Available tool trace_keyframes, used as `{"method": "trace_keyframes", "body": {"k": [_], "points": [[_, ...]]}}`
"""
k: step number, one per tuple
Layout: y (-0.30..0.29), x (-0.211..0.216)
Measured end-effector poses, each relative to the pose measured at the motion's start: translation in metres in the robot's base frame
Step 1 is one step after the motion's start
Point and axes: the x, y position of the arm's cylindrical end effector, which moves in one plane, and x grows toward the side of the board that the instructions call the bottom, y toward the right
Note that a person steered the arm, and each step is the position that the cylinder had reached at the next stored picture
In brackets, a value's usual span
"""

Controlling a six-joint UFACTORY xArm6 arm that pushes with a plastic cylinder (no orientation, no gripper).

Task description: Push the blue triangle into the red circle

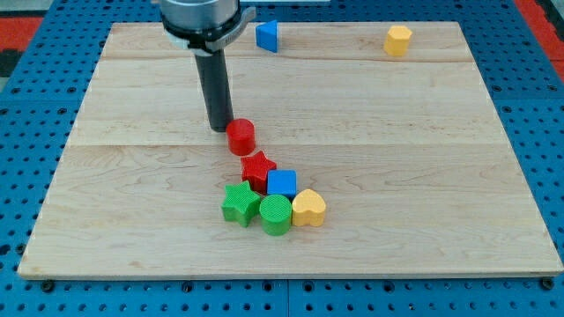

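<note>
Pale wooden bench [423,176] is carrying everything. With no fingers to open or clench, my tip [219,129] is sitting just beside the red circle [241,136], on its left. The blue triangle [267,36] is lying well apart at the bench's top edge, beyond my tip, slightly rightward.

text: none readable | labels: none | blocks, board: unmarked
</note>
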Motion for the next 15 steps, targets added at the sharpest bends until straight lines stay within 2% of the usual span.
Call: {"method": "trace_keyframes", "body": {"k": [1,4,5,6,7,8,9,10,11,12,13,14,15], "points": [[0.0,0.008],[-0.016,-0.157],[-0.015,-0.226],[0.089,-0.222],[0.125,-0.123],[0.116,-0.068],[0.119,-0.112],[0.135,-0.137],[0.099,-0.137],[0.055,-0.124],[0.063,-0.099],[0.089,-0.048],[0.091,-0.033]]}}
